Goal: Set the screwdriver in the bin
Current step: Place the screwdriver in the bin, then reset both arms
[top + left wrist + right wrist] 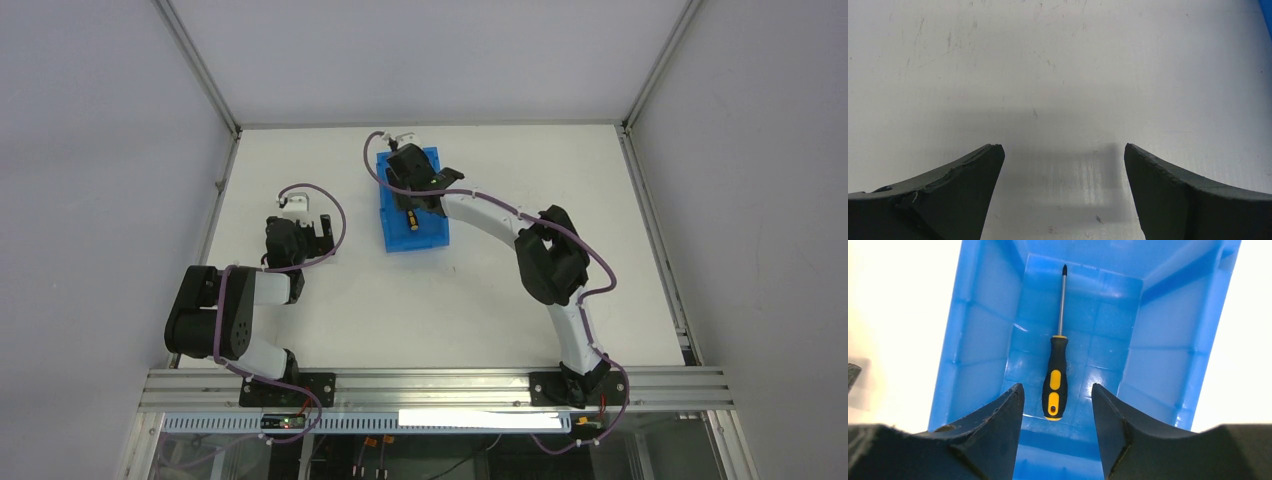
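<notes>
The screwdriver (1055, 385) lay flat on the floor of the bin (978, 340), its long axis running along the bin's length. The dark tip pointed away from the right gripper (1057, 385) and the black and yellow handle lay nearest it. The blue bin held only this tool (nothing else showed inside). The right gripper's fingers (1003, 415) stood partly spread above the handle end, one on each side, holding nothing. The left gripper (1062, 145) hung wide apart over the bare table (1048, 60), also holding nothing.
</notes>
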Controlling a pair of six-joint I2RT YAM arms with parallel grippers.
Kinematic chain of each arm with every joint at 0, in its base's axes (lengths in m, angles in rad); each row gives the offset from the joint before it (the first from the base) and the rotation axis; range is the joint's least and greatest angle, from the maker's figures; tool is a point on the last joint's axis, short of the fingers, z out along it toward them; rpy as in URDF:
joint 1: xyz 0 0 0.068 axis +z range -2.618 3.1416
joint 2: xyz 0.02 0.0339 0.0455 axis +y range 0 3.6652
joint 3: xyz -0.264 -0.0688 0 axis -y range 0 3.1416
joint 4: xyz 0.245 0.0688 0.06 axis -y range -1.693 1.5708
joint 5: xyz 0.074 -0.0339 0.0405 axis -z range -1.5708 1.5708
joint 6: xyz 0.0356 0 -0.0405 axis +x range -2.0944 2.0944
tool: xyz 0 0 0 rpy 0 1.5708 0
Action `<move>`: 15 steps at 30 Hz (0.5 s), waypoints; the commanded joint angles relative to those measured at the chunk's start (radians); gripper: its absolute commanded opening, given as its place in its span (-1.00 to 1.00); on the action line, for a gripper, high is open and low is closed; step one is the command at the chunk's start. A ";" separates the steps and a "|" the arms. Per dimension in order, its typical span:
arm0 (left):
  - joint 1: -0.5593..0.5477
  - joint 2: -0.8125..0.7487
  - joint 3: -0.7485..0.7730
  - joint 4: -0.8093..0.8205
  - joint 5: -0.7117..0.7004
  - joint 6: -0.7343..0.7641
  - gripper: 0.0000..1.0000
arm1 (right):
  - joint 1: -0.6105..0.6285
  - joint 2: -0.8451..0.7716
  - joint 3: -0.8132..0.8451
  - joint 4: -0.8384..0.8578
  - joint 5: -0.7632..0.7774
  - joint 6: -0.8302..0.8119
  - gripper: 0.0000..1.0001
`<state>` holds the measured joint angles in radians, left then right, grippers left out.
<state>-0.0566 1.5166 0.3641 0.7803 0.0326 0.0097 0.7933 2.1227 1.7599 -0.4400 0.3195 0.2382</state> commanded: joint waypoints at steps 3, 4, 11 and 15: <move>0.012 -0.009 0.018 0.027 0.000 -0.008 0.99 | 0.012 -0.076 0.148 -0.074 0.017 -0.022 0.11; 0.013 -0.009 0.018 0.027 0.000 -0.008 0.99 | 0.012 -0.081 0.167 -0.087 0.014 -0.026 0.11; 0.013 -0.009 0.018 0.027 0.000 -0.007 0.99 | 0.019 -0.113 0.309 -0.160 0.017 -0.064 0.31; 0.013 -0.009 0.018 0.027 0.001 -0.007 0.99 | 0.018 -0.123 0.391 -0.197 0.025 -0.095 0.98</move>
<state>-0.0566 1.5166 0.3637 0.7799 0.0322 0.0097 0.8051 2.0937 2.0457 -0.6014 0.3252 0.1837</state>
